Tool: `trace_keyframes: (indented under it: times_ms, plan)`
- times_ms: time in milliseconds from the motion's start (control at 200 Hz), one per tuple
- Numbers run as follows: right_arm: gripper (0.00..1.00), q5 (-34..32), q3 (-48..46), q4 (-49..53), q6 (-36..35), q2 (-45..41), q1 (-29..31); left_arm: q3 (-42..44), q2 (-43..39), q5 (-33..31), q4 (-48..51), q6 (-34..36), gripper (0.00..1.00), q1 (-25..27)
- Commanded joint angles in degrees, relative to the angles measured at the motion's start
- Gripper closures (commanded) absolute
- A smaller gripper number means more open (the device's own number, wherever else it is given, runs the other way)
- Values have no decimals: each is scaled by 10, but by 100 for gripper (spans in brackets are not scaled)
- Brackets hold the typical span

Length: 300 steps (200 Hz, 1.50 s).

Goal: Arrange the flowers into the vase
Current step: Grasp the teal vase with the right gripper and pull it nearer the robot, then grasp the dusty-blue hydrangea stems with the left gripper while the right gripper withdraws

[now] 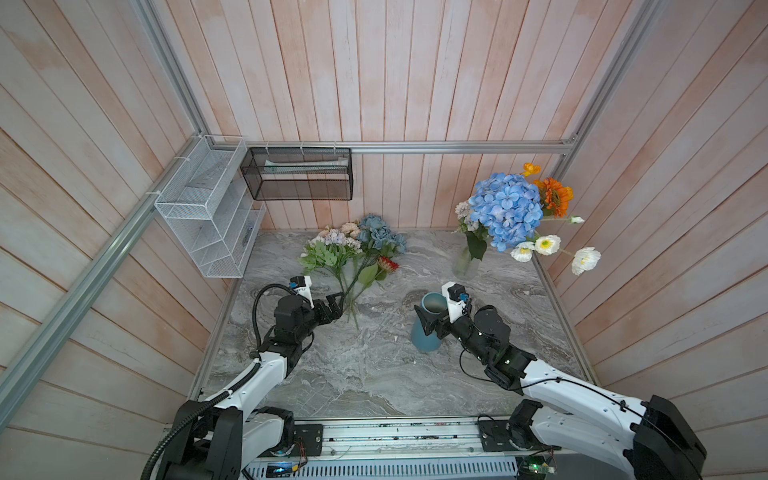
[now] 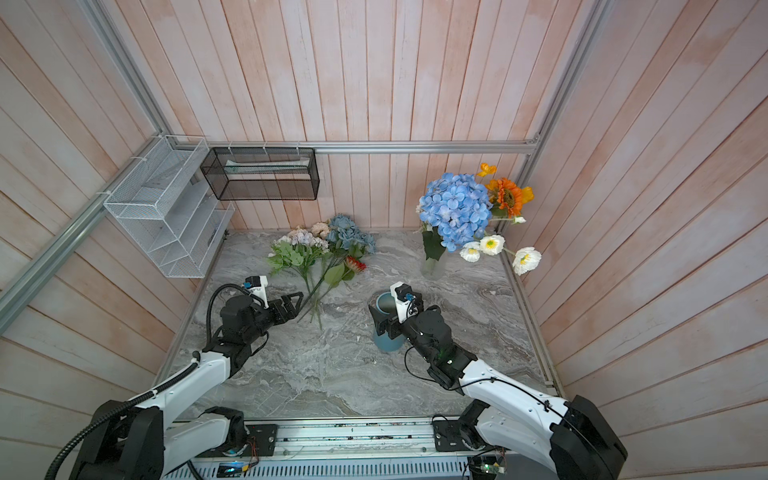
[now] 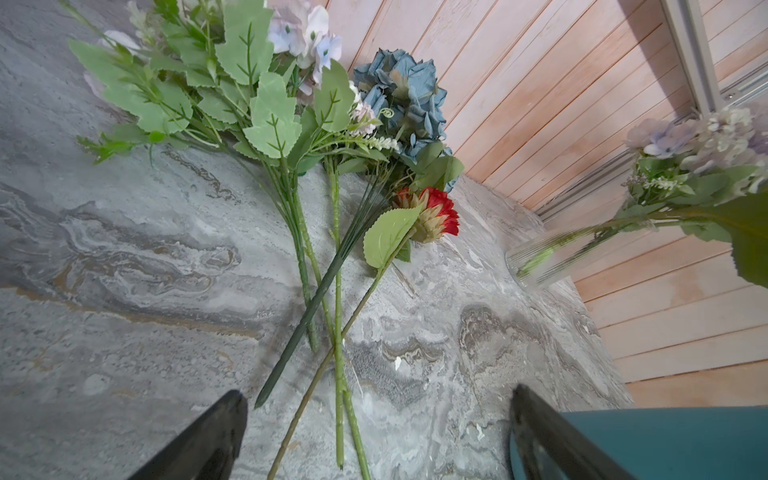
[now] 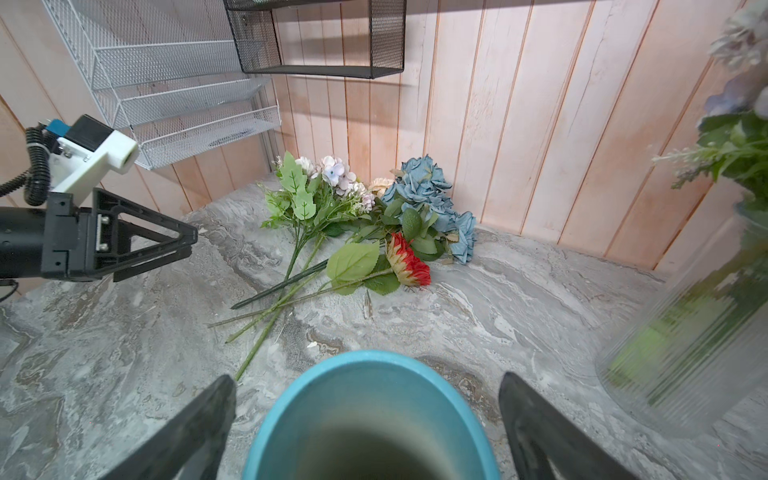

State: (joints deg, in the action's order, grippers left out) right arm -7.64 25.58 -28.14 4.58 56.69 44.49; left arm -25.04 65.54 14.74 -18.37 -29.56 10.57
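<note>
Several flowers (image 1: 353,245) lie on the marble table at the back: lilac and peach blooms, dusty blue roses (image 1: 380,237) and a red bloom (image 3: 436,212), with their stems crossing toward the front. My left gripper (image 1: 338,307) is open in the air near the stem ends (image 3: 338,374), which lie on the table untouched. An empty blue vase (image 1: 428,332) stands mid-table. My right gripper (image 4: 365,377) is open around its rim, with a gap on each side. At the back right a clear glass vase (image 1: 465,266) holds a bright blue hydrangea (image 1: 507,208) and orange (image 1: 555,195) and white (image 1: 546,244) blooms.
A white wire rack (image 1: 203,208) and a black mesh basket (image 1: 299,174) hang on the wooden walls at the back left. Plank walls close in the table on three sides. A metal rail (image 1: 395,436) carrying both arm bases runs along the front edge.
</note>
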Motion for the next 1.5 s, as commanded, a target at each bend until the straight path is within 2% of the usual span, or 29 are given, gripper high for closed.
trace_keyframes:
  times_ms: [0,240,420,535,605,660,765,855,1090,1250,1495]
  plan:
    - [2,-2,25,42,15,-31,3,-29,18,2,16,35,0,7]
    - [2,-2,58,109,23,-104,3,-108,114,-28,84,100,8,18]
    - [2,-50,120,158,0,-91,-1,-165,201,-45,120,124,25,30]
    - [2,-83,154,178,13,-66,-29,-204,248,-68,155,145,37,45]
    - [2,-68,168,184,37,-52,-63,-223,273,-78,174,155,47,52]
    - [2,-27,167,175,60,-45,-97,-233,288,-84,184,155,54,53]
    - [2,72,148,136,107,-36,-167,-245,306,-93,200,148,54,53]
    - [2,110,135,114,133,-31,-202,-260,321,-114,225,139,54,53]
    - [2,99,114,107,139,-20,-214,-306,377,-114,276,136,61,53]
    - [2,76,107,98,140,-21,-215,-315,395,-106,289,134,73,53]
    - [2,61,108,88,140,-22,-217,-326,413,-90,306,140,81,55]
